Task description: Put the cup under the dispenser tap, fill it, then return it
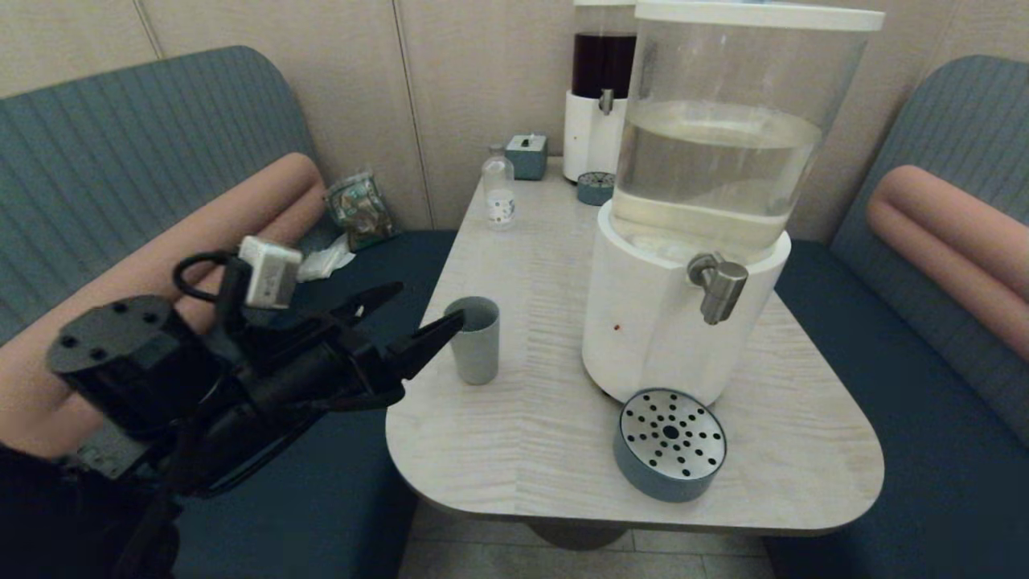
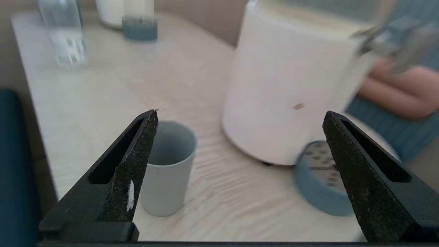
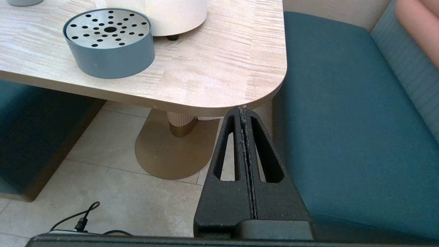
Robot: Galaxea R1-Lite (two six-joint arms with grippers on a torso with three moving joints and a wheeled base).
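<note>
My left gripper [image 1: 410,318] wide open, empty, just beside cup [image 1: 474,342], no grasp. Cup empty, well apart from dispenser tap [image 1: 718,285]. Everything left. Right gripper [image 3: 244,113] closed, parked below table edge.

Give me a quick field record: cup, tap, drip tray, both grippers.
cup: upright on table, looks empty, not under the tap
dispenser tap: on the white base, nothing beneath it but the tray
drip tray: on table under the tap
left gripper: open, beside the cup, not gripping
right gripper: shut, parked low off the table corner
</note>
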